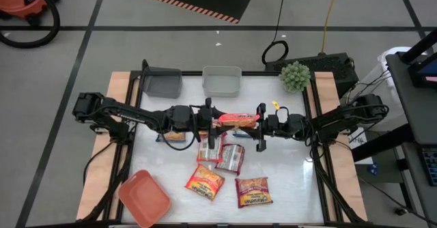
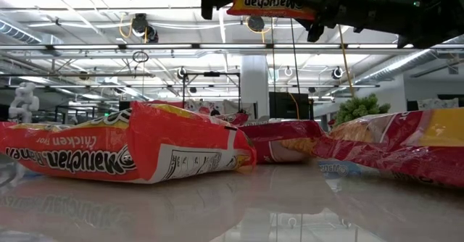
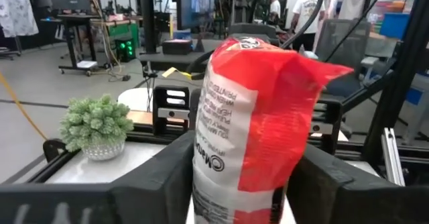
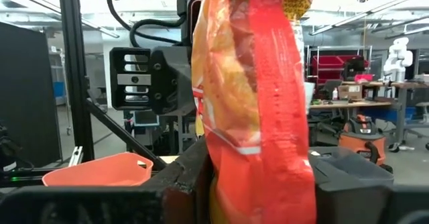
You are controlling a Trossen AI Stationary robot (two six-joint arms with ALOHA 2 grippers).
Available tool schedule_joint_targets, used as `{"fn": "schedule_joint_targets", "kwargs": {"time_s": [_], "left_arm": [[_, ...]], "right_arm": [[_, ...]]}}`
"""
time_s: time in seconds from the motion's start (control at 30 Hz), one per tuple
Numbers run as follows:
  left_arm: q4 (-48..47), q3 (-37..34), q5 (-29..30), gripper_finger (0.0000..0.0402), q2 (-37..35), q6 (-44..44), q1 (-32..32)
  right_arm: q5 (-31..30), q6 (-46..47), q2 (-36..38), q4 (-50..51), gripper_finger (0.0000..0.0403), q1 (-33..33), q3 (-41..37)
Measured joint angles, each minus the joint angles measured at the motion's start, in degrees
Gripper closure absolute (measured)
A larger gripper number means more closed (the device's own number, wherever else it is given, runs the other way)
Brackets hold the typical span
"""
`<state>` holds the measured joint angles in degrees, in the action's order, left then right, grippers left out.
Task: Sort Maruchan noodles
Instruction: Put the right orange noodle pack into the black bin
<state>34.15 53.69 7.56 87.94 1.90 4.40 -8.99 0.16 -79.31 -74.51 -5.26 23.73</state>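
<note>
I see one orange-red plastic Maruchan noodle packet (image 1: 238, 120) held in the air between both arms, above the middle of the white worktop (image 1: 287, 180). The left gripper (image 1: 213, 121) is clamped on one end of it and the right gripper (image 1: 260, 122) on the other, so the packet spans the gap between them. In each wrist view the wrapper (image 3: 255, 123) stands up between that arm's dark fingers (image 3: 161, 177) and blocks much of what lies behind. From the low view only the packet's lower edge (image 2: 272, 1) shows. Its wrapper is crinkled, red with yellow and white print. Below the held packet, four more orange-red packets (image 1: 205, 181) lie flat on the worktop, and a blue packet (image 1: 174, 137) is mostly hidden under the left arm.
</note>
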Motion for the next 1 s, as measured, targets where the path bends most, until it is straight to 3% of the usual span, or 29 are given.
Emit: {"fn": "schedule_joint_targets", "kwargs": {"time_s": [0.17,0.73,1.0], "left_arm": [[-0.2,0.0,0.0,0.0253,0.0,-1.1,0.0],[-2.8,0.0,-2.2,0.0252,-1.0,-1.6,0.0],[-8.0,0.0,-2.2,0.0252,-4.5,-2.2,0.2]], "right_arm": [[0.1,-0.7,0.0,0.1,0.0290,0.0,0.0],[-0.2,0.7,1.3,1.8,0.0288,0.0,0.1],[-0.2,2.8,9.9,14.6,0.0220,0.0,0.0]]}}
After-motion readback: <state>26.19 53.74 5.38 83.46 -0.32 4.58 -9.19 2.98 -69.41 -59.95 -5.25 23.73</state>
